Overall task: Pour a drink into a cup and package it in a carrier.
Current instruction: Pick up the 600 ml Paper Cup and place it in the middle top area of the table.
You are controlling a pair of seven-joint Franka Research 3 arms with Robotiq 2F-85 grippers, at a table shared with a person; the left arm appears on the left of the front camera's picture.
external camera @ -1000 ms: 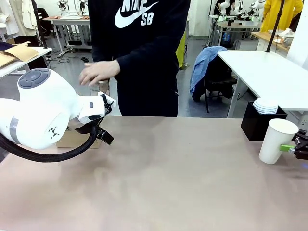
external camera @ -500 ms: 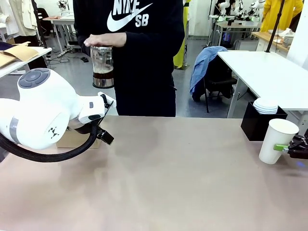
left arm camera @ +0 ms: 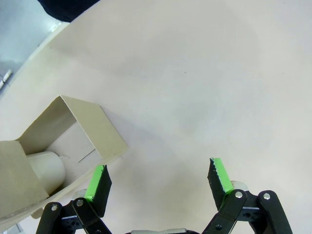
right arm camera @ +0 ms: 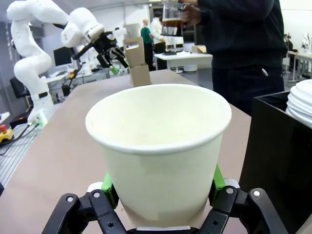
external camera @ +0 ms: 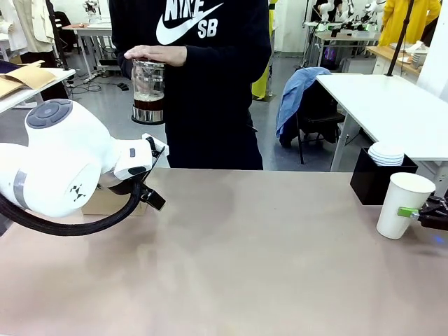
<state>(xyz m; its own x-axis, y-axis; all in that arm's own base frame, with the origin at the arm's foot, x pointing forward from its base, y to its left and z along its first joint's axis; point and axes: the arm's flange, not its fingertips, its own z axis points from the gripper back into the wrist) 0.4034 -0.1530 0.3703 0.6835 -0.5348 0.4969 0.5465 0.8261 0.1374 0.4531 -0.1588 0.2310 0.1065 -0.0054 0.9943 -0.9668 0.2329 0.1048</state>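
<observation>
My left gripper (left arm camera: 158, 178) hangs over the table (external camera: 245, 280), fingers pointing down at the bare top. Its jaws are spread wide with nothing between them. One green pad (left arm camera: 97, 181) sits just beside the edge of the carrier (left arm camera: 92, 126), which lies on the table's left side close to the far edge. I can see a white rounded shape (left arm camera: 46, 168) tucked inside the cardboard. From the front, the left arm (external camera: 63, 168) comes in from the left with its bulky wrist joint in the foreground, covering part of the carrier. On the right side, my right gripper (right arm camera: 163, 190) reaches in low and level from the table's right edge. It is closed on the cup (external camera: 404, 203), with the green pads pressed to opposite sides of the lower wall. The cup stands upright on the table with its mouth open, and I see no liquid inside it. It is just beside a black box (external camera: 369, 180) that holds a stack of white lids (external camera: 387, 152). Across the table the person stands at the far edge, left of centre. They hold the glass jar (external camera: 148, 87) upright in the air in front of their torso, with one hand (external camera: 155, 54) flat over its lid. The drink (external camera: 148, 105) fills only the lower part of the jar, above the metal base. The jar is well apart from the cup, above the carrier's side of the table.
</observation>
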